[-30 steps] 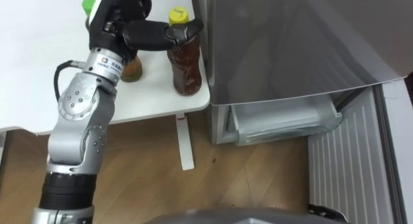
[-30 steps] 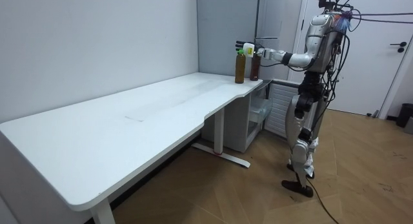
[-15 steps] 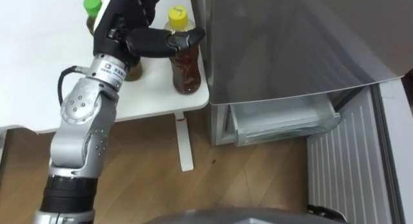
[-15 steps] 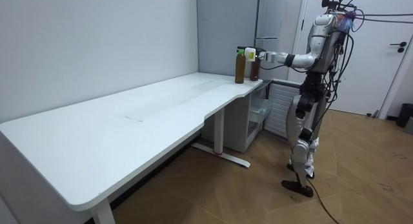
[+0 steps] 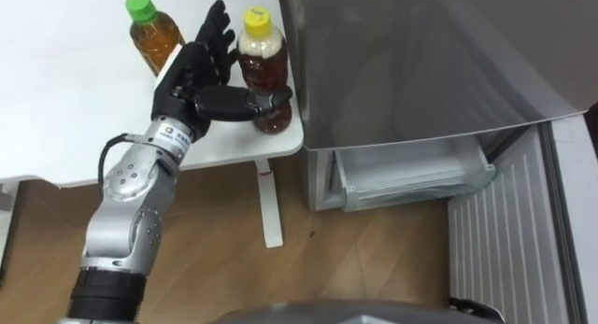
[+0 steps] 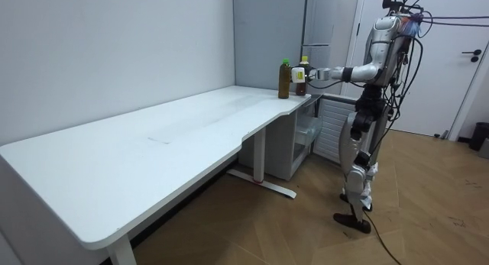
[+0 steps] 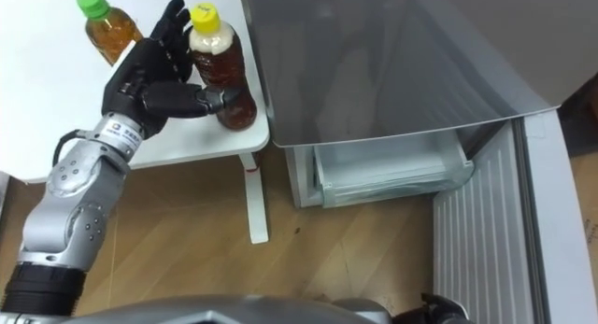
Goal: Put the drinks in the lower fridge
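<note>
Yellow-capped bottle [image 5: 263, 74] stands upright at table [image 5: 65, 91] corner, right beside fridge [image 5: 420, 53]. Left hand [image 5: 192, 77] is against it: fingers spread straight along the bottle's left side, thumb laid across its lower front, no closed grip. Green-capped bottle [image 5: 154, 30] stands upright further left, behind the hand. Fridge's lower drawer [image 5: 411, 179] is pulled open. Robot stands facing the fridge.

My left hand [image 5: 192, 77] is black, slim-fingered. A white label wraps my silver wrist, a thin black cable loops beside it, and my rounded silver forearm, dotted with screws, ends in a black band
</note>
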You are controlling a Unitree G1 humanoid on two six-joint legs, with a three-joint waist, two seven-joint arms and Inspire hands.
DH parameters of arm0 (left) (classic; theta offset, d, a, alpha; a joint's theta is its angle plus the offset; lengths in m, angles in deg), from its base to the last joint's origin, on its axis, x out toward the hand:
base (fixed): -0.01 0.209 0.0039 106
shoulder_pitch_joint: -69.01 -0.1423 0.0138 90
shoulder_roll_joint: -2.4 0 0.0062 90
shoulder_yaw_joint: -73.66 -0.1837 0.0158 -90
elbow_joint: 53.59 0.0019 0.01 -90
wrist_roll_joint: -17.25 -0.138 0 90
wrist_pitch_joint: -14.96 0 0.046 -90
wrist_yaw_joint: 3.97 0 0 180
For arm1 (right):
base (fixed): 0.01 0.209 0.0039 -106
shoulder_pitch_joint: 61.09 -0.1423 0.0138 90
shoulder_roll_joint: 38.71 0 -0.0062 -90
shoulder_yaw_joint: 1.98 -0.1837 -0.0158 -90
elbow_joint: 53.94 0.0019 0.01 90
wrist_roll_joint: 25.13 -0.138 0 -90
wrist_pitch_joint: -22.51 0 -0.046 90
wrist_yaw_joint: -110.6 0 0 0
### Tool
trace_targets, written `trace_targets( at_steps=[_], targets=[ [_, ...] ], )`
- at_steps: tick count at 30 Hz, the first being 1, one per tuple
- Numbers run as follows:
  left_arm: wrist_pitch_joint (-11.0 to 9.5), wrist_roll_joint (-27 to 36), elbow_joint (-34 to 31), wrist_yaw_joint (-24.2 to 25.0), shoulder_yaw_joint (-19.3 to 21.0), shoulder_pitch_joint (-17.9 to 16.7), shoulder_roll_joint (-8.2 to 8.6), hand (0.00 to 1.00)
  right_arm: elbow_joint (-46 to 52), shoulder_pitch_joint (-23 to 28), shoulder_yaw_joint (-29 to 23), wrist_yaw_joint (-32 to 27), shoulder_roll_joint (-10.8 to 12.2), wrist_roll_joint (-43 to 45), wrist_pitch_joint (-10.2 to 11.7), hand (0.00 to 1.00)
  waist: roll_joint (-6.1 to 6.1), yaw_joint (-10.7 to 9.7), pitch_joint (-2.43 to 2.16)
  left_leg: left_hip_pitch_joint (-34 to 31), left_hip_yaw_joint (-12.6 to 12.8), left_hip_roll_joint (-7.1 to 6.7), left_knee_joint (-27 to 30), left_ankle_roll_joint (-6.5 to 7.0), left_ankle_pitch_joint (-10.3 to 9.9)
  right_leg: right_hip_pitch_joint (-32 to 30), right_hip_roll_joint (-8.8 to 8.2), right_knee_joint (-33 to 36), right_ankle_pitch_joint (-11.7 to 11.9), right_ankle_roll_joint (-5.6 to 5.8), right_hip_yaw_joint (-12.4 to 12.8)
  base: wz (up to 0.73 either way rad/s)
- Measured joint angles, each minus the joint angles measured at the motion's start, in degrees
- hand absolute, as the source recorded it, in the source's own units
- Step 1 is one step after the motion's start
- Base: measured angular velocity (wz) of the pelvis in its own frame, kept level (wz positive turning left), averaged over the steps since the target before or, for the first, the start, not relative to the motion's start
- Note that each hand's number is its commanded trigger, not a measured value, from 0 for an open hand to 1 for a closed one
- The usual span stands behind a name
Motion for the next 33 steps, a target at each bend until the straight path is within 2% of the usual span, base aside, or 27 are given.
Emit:
trace_targets(
  at_steps=[24,33],
  targets=[
    [0.0,0.0,0.2,1.4,-1.1,0.0,0.35,0.0,0.3,-0.6,1.2,-0.3,0.2,-0.5,0.0,0.0,-0.41,-0.2,0.2,0.0,1.2,0.14,-0.3,0.0,0.0,-0.6,0.01,0.2,0.0,-0.01,0.4,-0.01],
    [0.0,0.0,4.1,2.3,-1.1,2.8,0.36,0.0,0.3,-0.7,1.3,0.0,0.2,-0.6,0.1,0.0,-0.36,-0.3,0.24,-0.2,1.2,0.14,-0.3,0.0,0.0,-0.6,0.03,-0.1,0.0,-0.01,0.4,0.0]
  ],
)
